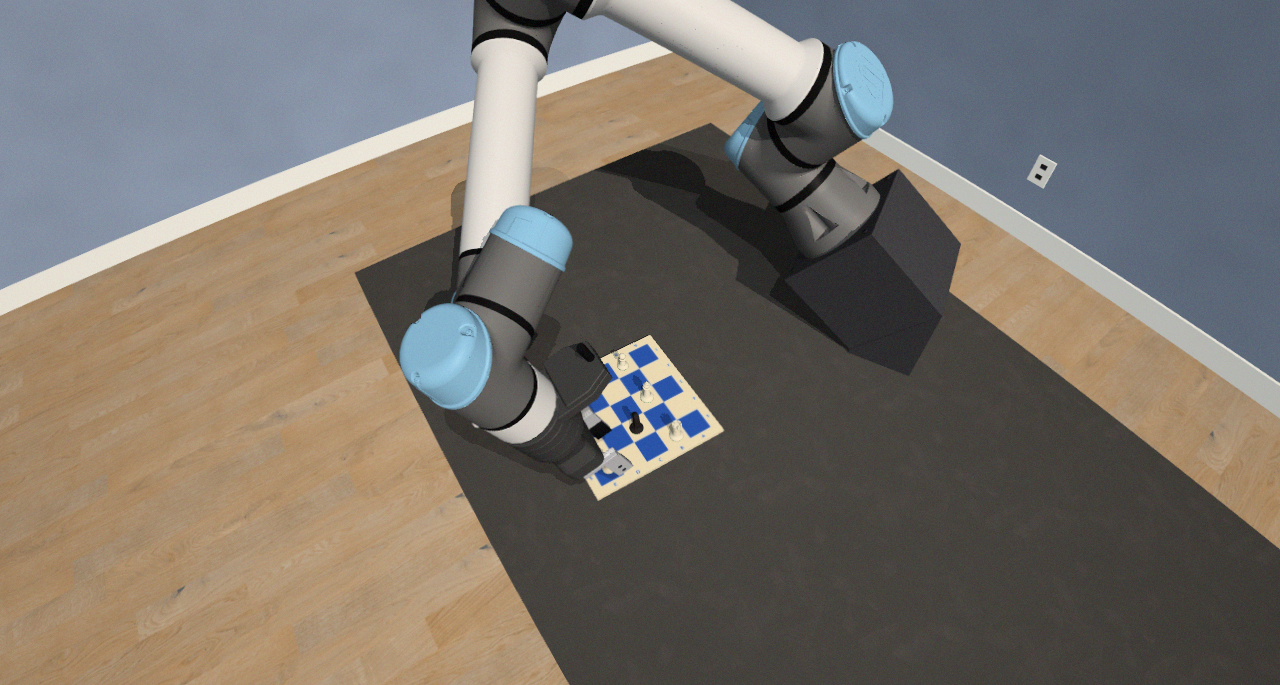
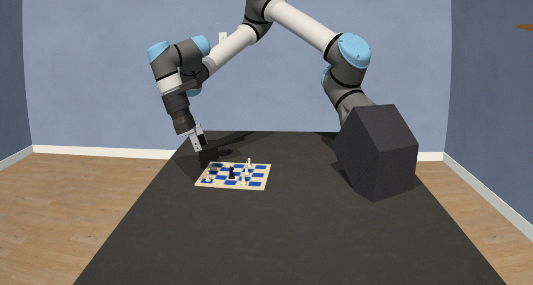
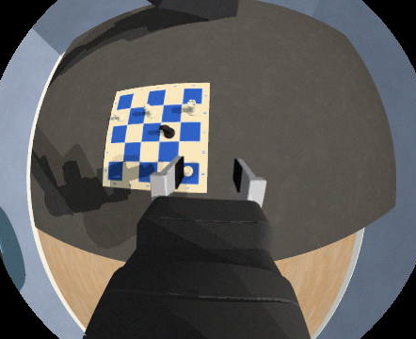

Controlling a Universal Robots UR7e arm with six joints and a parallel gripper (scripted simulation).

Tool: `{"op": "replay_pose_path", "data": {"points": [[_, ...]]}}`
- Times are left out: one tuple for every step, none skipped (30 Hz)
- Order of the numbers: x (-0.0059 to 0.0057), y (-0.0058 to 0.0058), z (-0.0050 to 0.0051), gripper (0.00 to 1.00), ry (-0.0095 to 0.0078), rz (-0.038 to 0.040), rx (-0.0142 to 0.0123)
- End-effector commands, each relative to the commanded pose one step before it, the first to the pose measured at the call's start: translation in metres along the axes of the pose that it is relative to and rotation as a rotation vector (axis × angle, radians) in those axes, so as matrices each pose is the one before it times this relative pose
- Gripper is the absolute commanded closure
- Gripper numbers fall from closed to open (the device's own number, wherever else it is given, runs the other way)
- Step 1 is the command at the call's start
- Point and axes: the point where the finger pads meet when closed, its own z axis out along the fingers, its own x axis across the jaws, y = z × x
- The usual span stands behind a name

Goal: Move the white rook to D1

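Note:
The small blue and cream chessboard [image 1: 646,415] lies on the dark mat; it also shows in the exterior view [image 2: 233,174] and in the wrist view [image 3: 158,135]. The white rook [image 2: 207,177] stands upright toward the board's near right, and shows in the wrist view [image 3: 189,171] at the board's far right. My gripper [image 2: 197,140] hangs open and empty well above the left end of the board, tilted toward it. In the top view the gripper [image 1: 613,460] partly covers another white piece, on a corner square. In the wrist view the gripper [image 3: 208,175] has nothing between its fingers.
A black piece [image 2: 231,172] stands upright near the board's middle. Two other white pieces [image 2: 243,179] [image 2: 246,170] [image 2: 248,161] stand upright toward the right side. The arm's dark pedestal [image 2: 376,152] rises at the mat's right. Wooden floor surrounds the mat.

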Motion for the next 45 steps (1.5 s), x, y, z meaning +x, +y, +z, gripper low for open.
{"op": "replay_pose_path", "data": {"points": [[-0.00241,-0.02767,0.00368,0.00,0.00673,0.01539,-0.10339],[-0.00099,-0.00514,0.00035,0.00,0.00065,0.00183,-0.01482],[-0.00110,-0.00508,0.00028,0.00,0.00064,0.00187,-0.01441],[-0.00120,-0.00500,0.00021,0.00,0.00063,0.00189,-0.01399],[-0.00129,-0.00490,0.00014,0.00,0.00062,0.00191,-0.01356],[-0.00137,-0.00480,0.00008,0.00,0.00061,0.00192,-0.01312],[-0.00143,-0.00469,0.00002,0.00,0.00060,0.00193,-0.01266],[-0.00149,-0.00456,-0.00003,0.00,0.00059,0.00192,-0.01220],[0.00000,0.00000,0.00000,0.00,0.00000,0.00000,0.00000],[0.00000,0.00000,0.00000,0.00,0.00000,0.00000,0.00000],[-0.00153,-0.00443,-0.00008,0.00,0.00057,0.00191,-0.01173],[-0.00157,-0.00429,-0.00012,0.00,0.00055,0.00189,-0.01126],[-0.00159,-0.00414,-0.00016,0.00,0.00054,0.00187,-0.01078],[-0.00160,-0.00398,-0.00019,0.00,0.00052,0.00183,-0.01030],[-0.00160,-0.00382,-0.00021,0.00,0.00050,0.00179,-0.00981],[-0.00159,-0.00366,-0.00024,0.00,0.00048,0.00175,-0.00933],[-0.00158,-0.00348,-0.00025,0.00,0.00046,0.00169,-0.00884],[-0.00155,-0.00331,-0.00026,0.00,0.00044,0.00163,-0.00835],[-0.00151,-0.00313,-0.00027,0.00,0.00041,0.00157,-0.00787],[-0.00146,-0.00295,-0.00028,0.00,0.00039,0.00150,-0.00738],[-0.00141,-0.00277,-0.00028,0.00,0.00037,0.00143,-0.00690],[-0.00135,-0.00259,-0.00027,0.00,0.00034,0.00135,-0.00643],[-0.00128,-0.00241,-0.00027,0.00,0.00032,0.00127,-0.00596],[-0.00121,-0.00223,-0.00026,0.00,0.00030,0.00119,-0.00550],[-0.00113,-0.00205,-0.00025,0.00,0.00027,0.00111,-0.00505],[0.00000,0.00000,0.00000,0.00,0.00000,0.00000,0.00000],[0.00000,0.00000,0.00000,0.00,0.00000,0.00000,0.00000],[-0.00105,-0.00187,-0.00023,0.00,0.00025,0.00102,-0.00460],[-0.00097,-0.00170,-0.00022,0.00,0.00023,0.00093,-0.00417],[-0.00089,-0.00153,-0.00020,0.00,0.00021,0.00085,-0.00375],[-0.00080,-0.00137,-0.00018,0.00,0.00018,0.00076,-0.00335],[-0.00072,-0.00121,-0.00017,0.00,0.00016,0.00068,-0.00296],[-0.00063,-0.00106,-0.00015,0.00,0.00014,0.00060,-0.00259],[-0.00055,-0.00092,-0.00013,0.00,0.00012,0.00052,-0.00223],[-0.00047,-0.00078,-0.00011,0.00,0.00011,0.00048,-0.00189],[-0.00039,-0.00065,-0.00009,0.00,0.00009,0.00044,-0.00158],[-0.00032,-0.00053,-0.00008,0.00,0.00007,0.00037,-0.00129],[-0.00026,-0.00042,-0.00006,0.00,0.00006,0.00031,-0.00102],[-0.00020,-0.00032,-0.00005,0.00,0.00004,0.00025,-0.00078],[-0.00019,-0.00022,0.00002,0.00,-0.00006,0.00031,-0.00045],[-0.00021,-0.00013,0.00012,0.00,-0.00021,0.00044,-0.00007],[-0.00015,-0.00008,0.00012,0.00,-0.00020,0.00033,0.00006],[0.00000,0.00000,0.00000,0.00,0.00000,0.00000,0.00000],[0.00000,0.00000,0.00000,0.00,0.00000,0.00000,0.00000],[0.00016,-0.00042,0.00053,0.00,-0.00059,-0.00063,0.00124]]}}
